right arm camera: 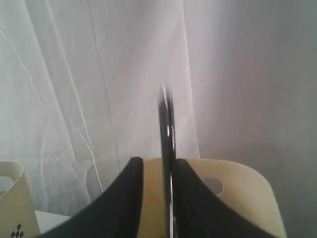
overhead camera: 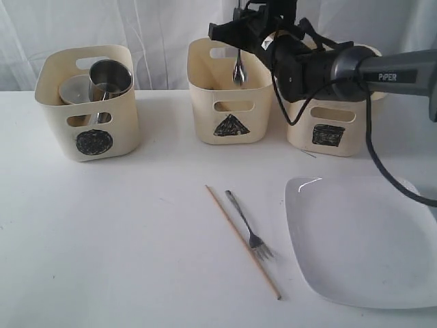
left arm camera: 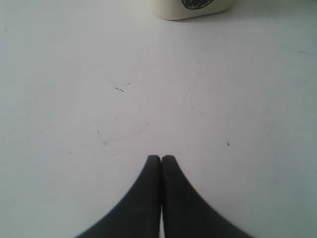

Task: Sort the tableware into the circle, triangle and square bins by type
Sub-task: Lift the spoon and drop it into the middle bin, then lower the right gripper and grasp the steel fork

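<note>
A: While the right gripper (right arm camera: 158, 161) hangs above the triangle bin (overhead camera: 231, 102), how do its jaws stand?

B: Slightly parted. The spoon (right arm camera: 167, 144) stands edge-on between the two fingers (right arm camera: 130, 198). It lies against one finger, and a narrow gap shows beside the other. It is just being let go.

A: Where is the spoon in the exterior view?

B: It hangs upright under the gripper, bowl end down. The bowl end sits about level with the rim of the triangle bin, within its opening as seen from this side.

A: State of the left gripper (left arm camera: 161, 159)?

B: Jaws pressed together, nothing between them. It hovers over the bare white table (left arm camera: 74, 99), with the base of the circle bin (left arm camera: 190, 6) ahead of it.

A: Location of the other tableware?

B: The circle bin holds a steel mug (overhead camera: 110, 76) and a paler round vessel (overhead camera: 75, 90) beside it, kind unclear. On the table, the fork (overhead camera: 250, 227) and one wooden chopstick (overhead camera: 242, 240) lie close beside each other, angled alike. The large white square plate (overhead camera: 362, 239) lies flat just to their right. The square bin (overhead camera: 329, 126) stands behind the plate, partly hidden by the right arm (overhead camera: 369, 68)
</note>
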You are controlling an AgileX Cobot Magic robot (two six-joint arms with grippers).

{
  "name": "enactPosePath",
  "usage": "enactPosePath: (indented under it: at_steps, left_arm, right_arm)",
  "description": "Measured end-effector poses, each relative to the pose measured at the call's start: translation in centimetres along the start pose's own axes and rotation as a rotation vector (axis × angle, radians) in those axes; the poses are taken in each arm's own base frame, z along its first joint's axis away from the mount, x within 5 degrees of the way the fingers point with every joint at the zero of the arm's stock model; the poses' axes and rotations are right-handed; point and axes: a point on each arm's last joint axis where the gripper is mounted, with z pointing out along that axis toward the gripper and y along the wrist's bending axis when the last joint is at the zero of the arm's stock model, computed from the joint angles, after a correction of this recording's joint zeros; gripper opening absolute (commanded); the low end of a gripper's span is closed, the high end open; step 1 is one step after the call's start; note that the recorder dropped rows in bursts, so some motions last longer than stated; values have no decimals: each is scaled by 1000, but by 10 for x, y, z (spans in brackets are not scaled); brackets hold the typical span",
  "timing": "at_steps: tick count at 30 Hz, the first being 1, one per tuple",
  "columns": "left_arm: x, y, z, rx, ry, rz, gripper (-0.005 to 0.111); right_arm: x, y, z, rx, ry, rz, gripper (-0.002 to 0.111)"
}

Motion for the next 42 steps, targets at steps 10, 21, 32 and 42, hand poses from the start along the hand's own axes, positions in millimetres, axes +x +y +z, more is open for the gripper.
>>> enactPosePath:
  at_steps: [10, 21, 32, 42]
  left_arm:
    - [0, 0, 0, 0, 0, 0, 0]
    - [0, 0, 0, 0, 0, 0, 0]
    - [0, 0, 0, 0, 0, 0, 0]
    - [0, 0, 0, 0, 0, 0, 0]
  right_arm:
    - [-55, 9, -36, 16, 401, 7, 32]
    - [-3, 50, -152, -149, 1390, 8, 32]
    - [60, 86, -154, -194, 1299, -70, 32]
    - [91, 69, -146, -107, 1342, -241, 32]
